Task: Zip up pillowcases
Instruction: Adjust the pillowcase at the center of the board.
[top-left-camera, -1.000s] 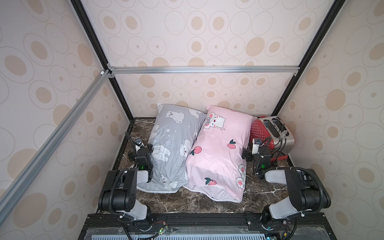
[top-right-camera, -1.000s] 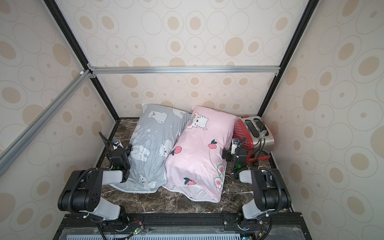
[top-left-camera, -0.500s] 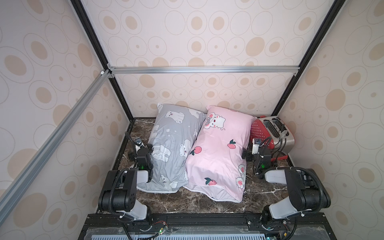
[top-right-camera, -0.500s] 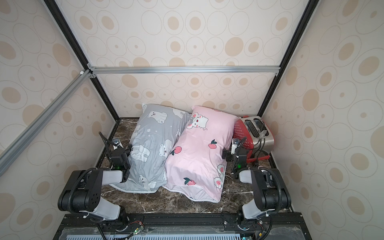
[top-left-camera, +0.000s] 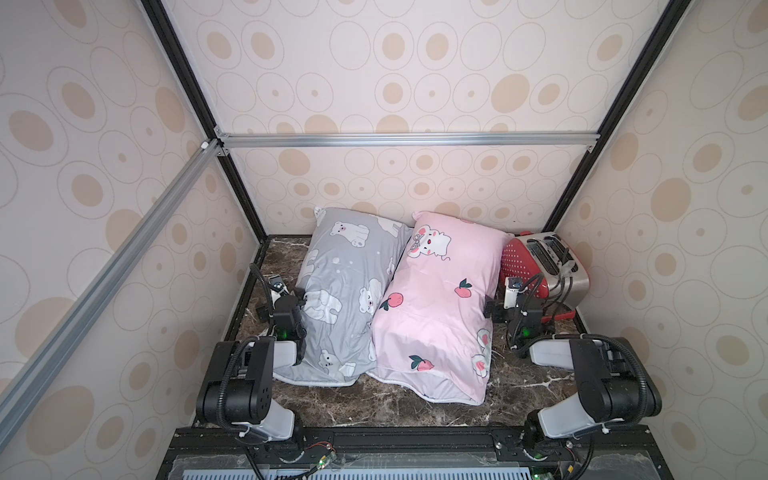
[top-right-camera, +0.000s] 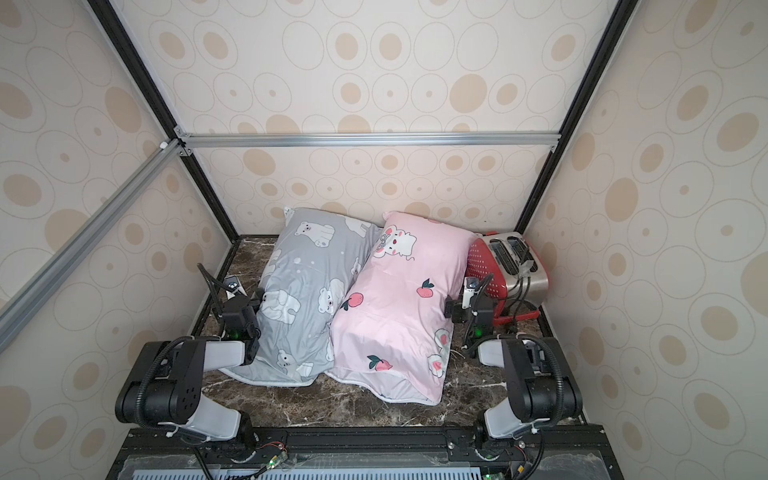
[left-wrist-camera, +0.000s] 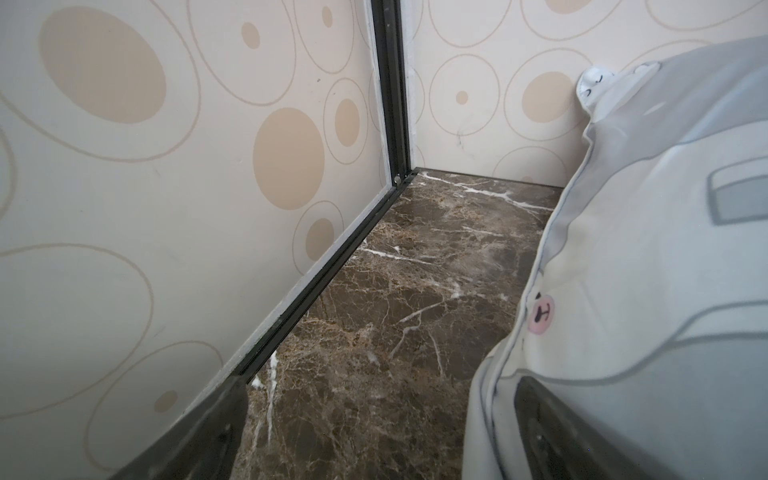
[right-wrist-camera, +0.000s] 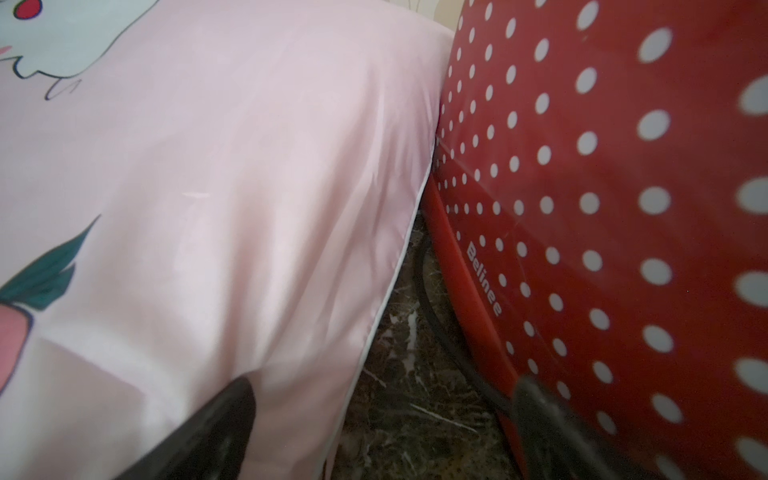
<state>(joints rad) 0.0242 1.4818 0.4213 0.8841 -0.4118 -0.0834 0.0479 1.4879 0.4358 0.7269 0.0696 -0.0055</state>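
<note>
Nothing has moved: your left gripper and right gripper sit wide open and empty, flanking the grey pillowcase and pink pillowcase, so no zipper is in hand yet.

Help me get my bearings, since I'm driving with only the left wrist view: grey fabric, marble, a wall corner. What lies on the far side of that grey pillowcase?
Observer: A pink pillowcase lies alongside the grey pillowcase, on its right, and the two touch along their long sides.
Operator: And where is my other arm?
Observer: The right gripper is open and empty, low in the gap between the pink pillowcase and a red polka-dot toaster in the far right corner.
</note>
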